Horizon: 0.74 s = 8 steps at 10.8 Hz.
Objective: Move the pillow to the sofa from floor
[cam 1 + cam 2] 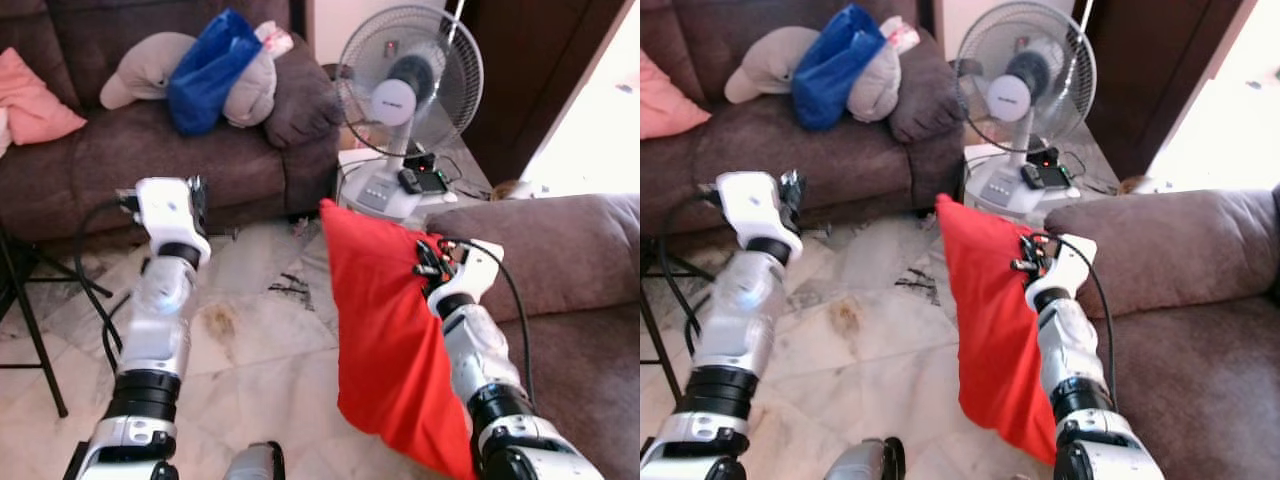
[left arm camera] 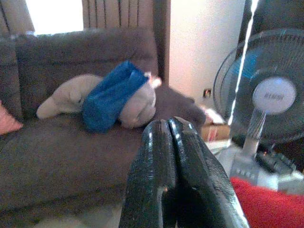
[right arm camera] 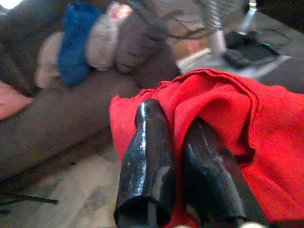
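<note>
The right gripper (image 3: 178, 142) pinches the red pillow (image 1: 385, 340) above the marble floor (image 1: 260, 340), beside the near sofa (image 1: 560, 270); a fan (image 1: 408, 95) stands behind; the left gripper (image 2: 173, 156) is clenched empty.

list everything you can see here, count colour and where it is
pillow: 1, red, hanging off the floor in the right claw
far sofa: 1, dark brown, ahead on the robot's left
near sofa: 1, brown, at the robot's right
pink cushion: 1, pink, far sofa's left end
grey cushion: 1, grey, on the far sofa
blue bag: 1, blue, lying over the grey cushion
fan: 1, white and grey, between the sofas
floor: marble, pale, stained
left claw: 1, black, shut, raised toward the far sofa
right claw: 1, black, shut on the pillow
</note>
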{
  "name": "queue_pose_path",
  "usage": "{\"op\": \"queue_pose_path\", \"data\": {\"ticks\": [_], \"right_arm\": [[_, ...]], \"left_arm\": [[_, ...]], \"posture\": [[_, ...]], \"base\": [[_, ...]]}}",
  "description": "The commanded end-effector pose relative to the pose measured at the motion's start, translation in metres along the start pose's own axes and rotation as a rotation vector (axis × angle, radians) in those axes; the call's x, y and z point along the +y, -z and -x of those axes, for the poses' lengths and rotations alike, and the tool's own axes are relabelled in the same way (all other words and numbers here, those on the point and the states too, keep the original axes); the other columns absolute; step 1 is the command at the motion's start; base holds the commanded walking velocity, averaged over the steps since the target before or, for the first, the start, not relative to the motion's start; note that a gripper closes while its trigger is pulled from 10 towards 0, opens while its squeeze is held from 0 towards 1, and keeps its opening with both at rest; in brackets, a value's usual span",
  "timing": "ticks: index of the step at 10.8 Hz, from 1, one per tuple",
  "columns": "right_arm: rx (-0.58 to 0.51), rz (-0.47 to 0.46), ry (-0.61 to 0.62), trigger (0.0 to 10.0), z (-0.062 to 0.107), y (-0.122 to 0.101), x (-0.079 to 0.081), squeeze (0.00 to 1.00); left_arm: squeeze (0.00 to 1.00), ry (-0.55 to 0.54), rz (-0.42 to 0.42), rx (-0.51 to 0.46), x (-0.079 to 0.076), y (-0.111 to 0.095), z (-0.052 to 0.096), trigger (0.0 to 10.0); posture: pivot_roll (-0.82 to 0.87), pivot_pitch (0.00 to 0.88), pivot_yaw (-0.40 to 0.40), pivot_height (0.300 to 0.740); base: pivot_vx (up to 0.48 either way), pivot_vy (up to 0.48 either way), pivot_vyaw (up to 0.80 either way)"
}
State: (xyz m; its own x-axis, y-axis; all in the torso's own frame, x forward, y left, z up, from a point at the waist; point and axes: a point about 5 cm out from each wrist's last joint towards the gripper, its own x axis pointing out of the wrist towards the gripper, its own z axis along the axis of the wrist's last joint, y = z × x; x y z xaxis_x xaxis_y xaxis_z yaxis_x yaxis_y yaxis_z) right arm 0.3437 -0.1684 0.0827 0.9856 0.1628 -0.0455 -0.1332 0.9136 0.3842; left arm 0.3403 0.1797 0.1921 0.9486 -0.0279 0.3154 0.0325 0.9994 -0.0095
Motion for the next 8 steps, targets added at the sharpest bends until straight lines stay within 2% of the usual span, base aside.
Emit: {"op": "queue_pose_path", "data": {"ticks": [1,3,5,7,8], "right_arm": [[-0.211,0.027,-0.15,10.0,-0.017,-0.057,0.026,0.0],[-0.266,-0.023,-0.225,10.0,-0.022,-0.073,0.049,0.0],[-0.297,-0.069,-0.327,10.0,-0.023,-0.084,0.063,0.0],[-0.277,-0.089,-0.426,10.0,-0.016,-0.088,0.063,0.0],[-0.26,-0.085,-0.421,10.0,-0.013,-0.085,0.058,0.0]], "left_arm": [[0.0,0.009,0.019,-0.022,0.003,-0.01,0.0,10.0],[0.0,0.016,0.018,-0.06,0.002,-0.023,-0.005,10.0],[0.0,0.031,0.052,-0.059,-0.001,-0.027,-0.005,10.0],[0.0,0.019,0.09,-0.046,0.001,-0.031,0.0,10.0],[0.0,0.004,0.105,-0.052,0.003,-0.034,0.002,10.0]], "posture": [[0.12,0.0,-0.046,0.74],[0.12,0.0,-0.049,0.74],[0.12,0.0,-0.051,0.74],[0.13,0.0,-0.06,0.74],[0.13,0.0,-0.063,0.74]], "base": [[0.0,0.0,0.0],[0.0,0.0,0.0],[0.0,0.0,0.0],[0.0,0.0,0.0],[0.0,0.0,0.0]]}}
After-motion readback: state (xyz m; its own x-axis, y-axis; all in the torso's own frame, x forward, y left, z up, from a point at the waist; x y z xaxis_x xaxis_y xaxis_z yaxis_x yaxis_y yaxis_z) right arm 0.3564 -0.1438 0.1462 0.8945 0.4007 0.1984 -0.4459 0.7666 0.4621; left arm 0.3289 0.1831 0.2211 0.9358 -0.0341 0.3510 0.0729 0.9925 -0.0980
